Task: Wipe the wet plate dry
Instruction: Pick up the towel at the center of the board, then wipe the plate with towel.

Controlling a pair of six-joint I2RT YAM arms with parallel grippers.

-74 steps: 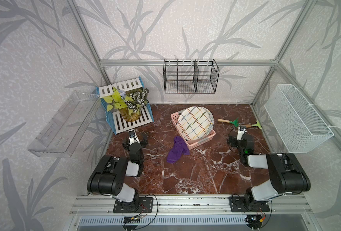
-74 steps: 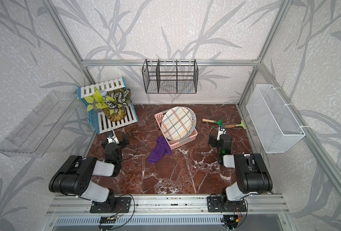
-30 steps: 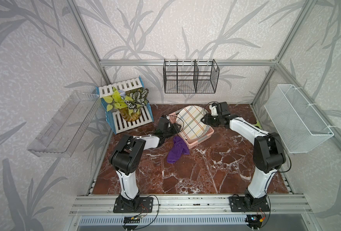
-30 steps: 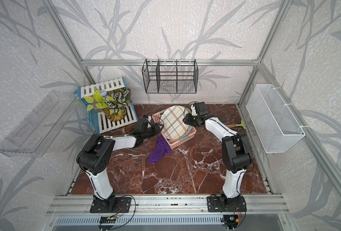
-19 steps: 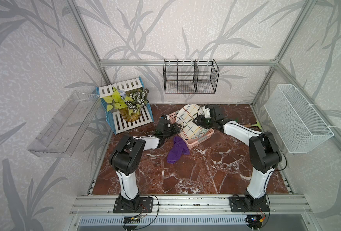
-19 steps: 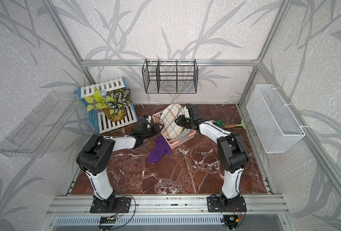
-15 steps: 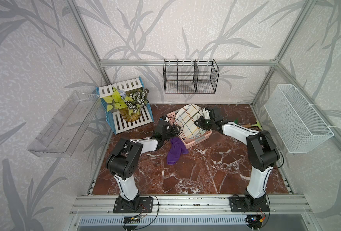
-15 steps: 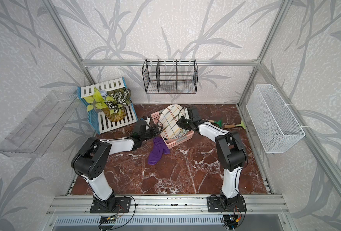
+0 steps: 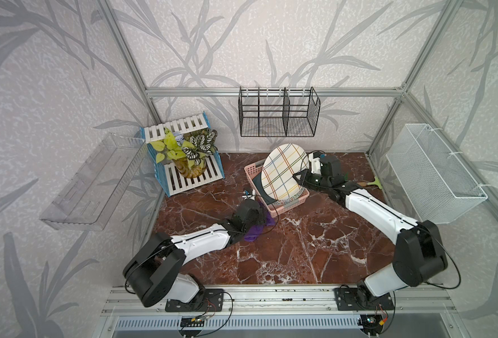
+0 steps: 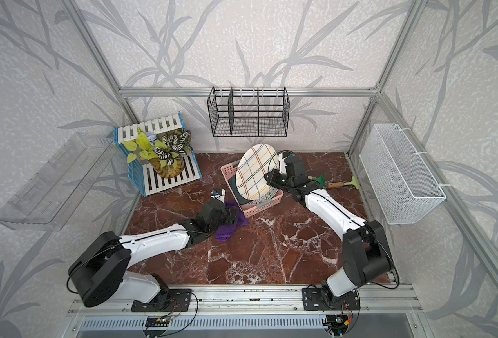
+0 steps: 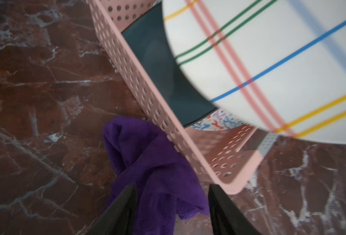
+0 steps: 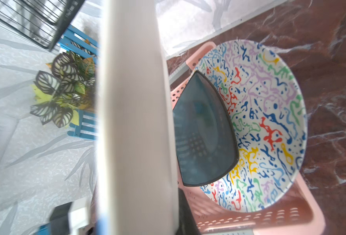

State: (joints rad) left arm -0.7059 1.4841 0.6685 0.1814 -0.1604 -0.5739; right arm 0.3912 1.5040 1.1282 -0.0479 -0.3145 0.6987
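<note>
The wet plate (image 9: 282,172) (image 10: 256,172), white with coloured check lines, stands tilted almost upright above the pink basket (image 9: 288,204). My right gripper (image 9: 299,177) is shut on its right rim. In the right wrist view the plate (image 12: 135,101) shows edge-on, with a dark finger (image 12: 186,213) against it. A purple cloth (image 9: 255,231) (image 11: 147,158) lies crumpled on the marble floor against the basket's near-left side (image 11: 147,91). My left gripper (image 11: 172,189) hangs low over the cloth, open, its fingers astride a fold.
In the basket lie a dark plate (image 12: 204,138) and a colour-splattered plate (image 12: 265,122). A potted plant (image 9: 189,158) sits on a blue-white rack at back left. Garden tools (image 9: 367,184) lie at back right. A black wire rack (image 9: 277,117), a white mesh basket (image 9: 432,172) and a clear shelf (image 9: 95,181) hang on the walls.
My right gripper has shut on the plate's rim and tipped the plate up out of the basket. The left arm has swung right, bringing its gripper over the purple cloth.
</note>
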